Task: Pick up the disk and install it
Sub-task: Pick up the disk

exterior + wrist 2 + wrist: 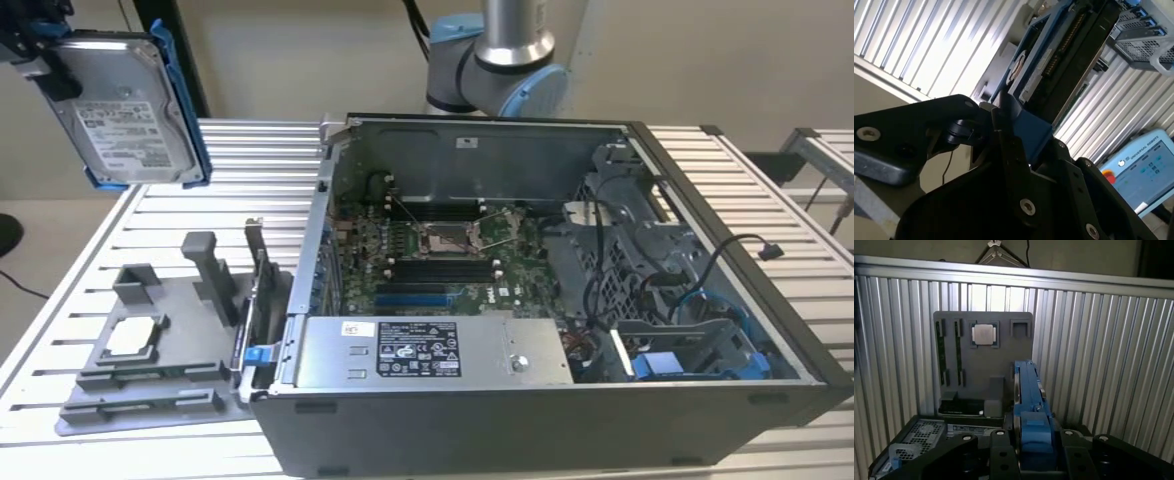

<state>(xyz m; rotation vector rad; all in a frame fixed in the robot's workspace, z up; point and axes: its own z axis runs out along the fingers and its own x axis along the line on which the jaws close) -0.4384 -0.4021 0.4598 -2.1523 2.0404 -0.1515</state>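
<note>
In the first wrist view the gripper [1034, 440] is clamped on the blue carrier frame of the disk [1026, 390], one black finger on either side. The disk is held edge-on in the air above a grey holder tray [984, 370], where a small square processor chip [983, 334] lies in its recess. In the exterior view the disk [127, 110] hangs high at the exterior view's left, label showing, clear of the table and well apart from the open computer case [534, 430]. Nearest inside the case is a grey power-supply box [427, 350] with white labels, and beside it, toward the exterior view's right, a blue drive cage [694, 362] with loose black cables above it. Farther in lies the green motherboard [441, 240] with its open socket. The holder tray [134, 400] sits just beside the case at the exterior view's left. Both rest on a ribbed aluminium table [174, 215]. Behind the case rises the arm's grey and blue base [501, 60], against a plain beige wall [307, 50].
</note>
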